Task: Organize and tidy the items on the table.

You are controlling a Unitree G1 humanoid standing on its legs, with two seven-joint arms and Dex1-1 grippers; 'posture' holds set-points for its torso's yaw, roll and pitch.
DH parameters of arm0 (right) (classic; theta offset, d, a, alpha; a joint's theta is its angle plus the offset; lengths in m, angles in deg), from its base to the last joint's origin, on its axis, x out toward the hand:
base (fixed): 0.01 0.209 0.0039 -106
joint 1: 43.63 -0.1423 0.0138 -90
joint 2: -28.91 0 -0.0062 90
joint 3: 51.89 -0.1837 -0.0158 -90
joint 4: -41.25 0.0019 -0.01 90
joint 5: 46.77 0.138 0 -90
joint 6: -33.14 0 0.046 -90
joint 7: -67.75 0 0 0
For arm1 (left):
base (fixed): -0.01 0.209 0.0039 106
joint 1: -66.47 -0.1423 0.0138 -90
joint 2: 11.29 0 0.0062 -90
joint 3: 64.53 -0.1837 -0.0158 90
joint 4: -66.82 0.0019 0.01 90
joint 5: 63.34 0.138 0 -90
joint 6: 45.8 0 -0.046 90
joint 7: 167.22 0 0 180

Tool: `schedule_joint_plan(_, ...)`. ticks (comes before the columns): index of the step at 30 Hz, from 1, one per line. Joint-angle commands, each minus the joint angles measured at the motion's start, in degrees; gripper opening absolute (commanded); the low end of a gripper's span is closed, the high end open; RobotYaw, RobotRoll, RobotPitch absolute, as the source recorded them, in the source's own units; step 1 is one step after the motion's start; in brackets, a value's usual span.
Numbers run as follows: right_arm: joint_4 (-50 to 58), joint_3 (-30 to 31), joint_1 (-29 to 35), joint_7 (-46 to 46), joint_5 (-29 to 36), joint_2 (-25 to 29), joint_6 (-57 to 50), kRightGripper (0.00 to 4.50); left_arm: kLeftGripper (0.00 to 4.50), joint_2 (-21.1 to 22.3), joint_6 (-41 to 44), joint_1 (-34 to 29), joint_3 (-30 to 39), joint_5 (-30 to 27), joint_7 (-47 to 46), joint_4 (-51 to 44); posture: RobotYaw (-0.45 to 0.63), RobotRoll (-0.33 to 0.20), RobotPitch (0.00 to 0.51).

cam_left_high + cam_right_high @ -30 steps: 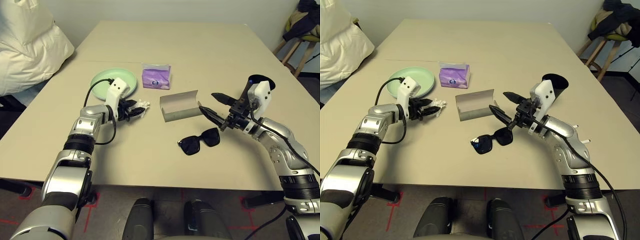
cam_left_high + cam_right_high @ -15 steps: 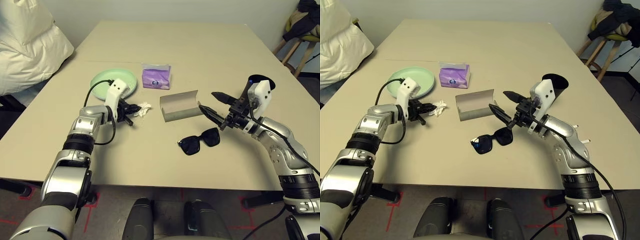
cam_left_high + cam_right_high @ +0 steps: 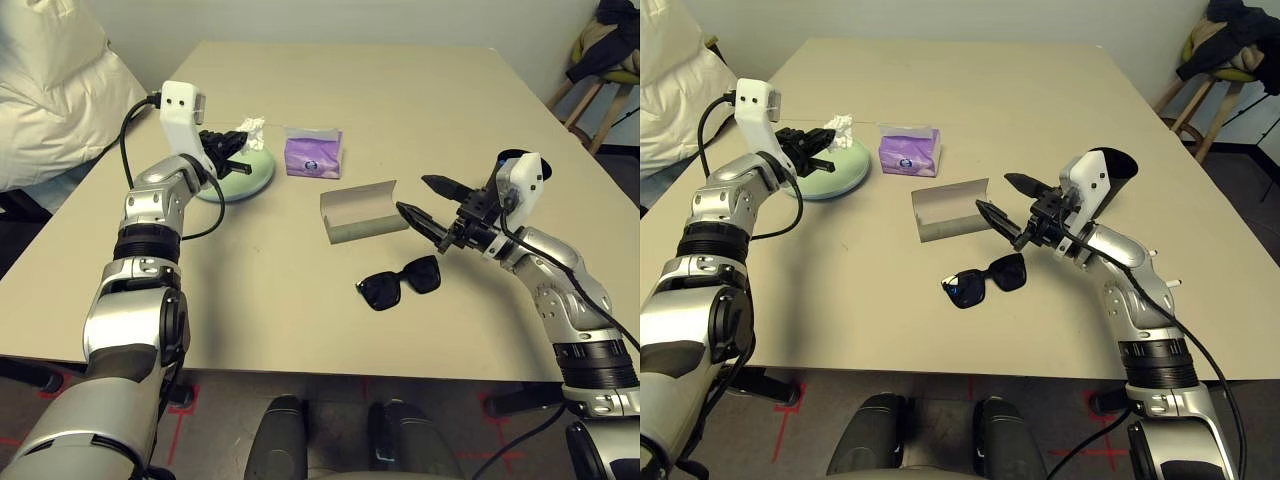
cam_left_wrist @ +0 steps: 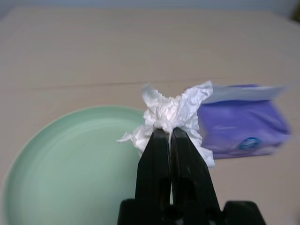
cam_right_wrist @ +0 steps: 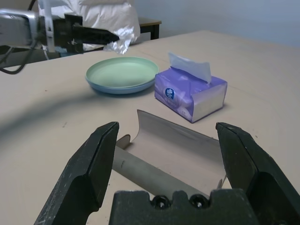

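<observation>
Over plates: left gripper (image 4: 168, 132) pinched tight on white tissue (image 4: 169, 111), held aloft, prob. heading for disposal.
Plates (image 3: 240, 176): stacked, green on blue.
Right gripper (image 3: 428, 203): spread wide, empty, at open glasses case (image 3: 359, 211), ready for sunglasses (image 3: 399, 283).

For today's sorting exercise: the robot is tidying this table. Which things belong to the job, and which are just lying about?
Part of the job:
crumpled tissue, held in the shut left pincer
green plate
glasses case, lying open
sunglasses
black cup
open right pincer

Just lying about:
purple tissue pack
white pillow
stool
</observation>
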Motion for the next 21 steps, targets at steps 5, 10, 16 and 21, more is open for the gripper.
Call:
schedule_joint_plan(5, 1.57, -0.09, 0.49, -0.17, -0.07, -0.17, 0.17, 4.5, 0.01, -0.01, -7.45, 5.08, 1.12, 1.22, -5.55, 7.33, 0.15, 0.0, 0.052)
schedule_joint_plan(10, 1.67, -0.34, 0.52, -0.21, 0.01, -0.09, 0.14, 4.5, 0.24, -0.13, -8.84, 5.7, 0.25, 2.37, -5.93, 9.06, 0.15, 0.0, 0.053)
schedule_joint_plan(16, 2.55, -0.27, 0.87, -0.22, 0.24, -0.16, -0.06, 4.5, 2.21, -0.12, -11.14, 5.71, 0.51, 3.01, -6.86, 9.75, 0.15, 0.0, 0.055)
schedule_joint_plan(21, 3.37, -0.18, 0.87, -0.48, 0.4, -0.23, -0.67, 4.5, 4.16, 0.15, -12.83, 5.52, 0.73, 3.0, -7.46, 9.6, 0.15, 0.0, 0.056)
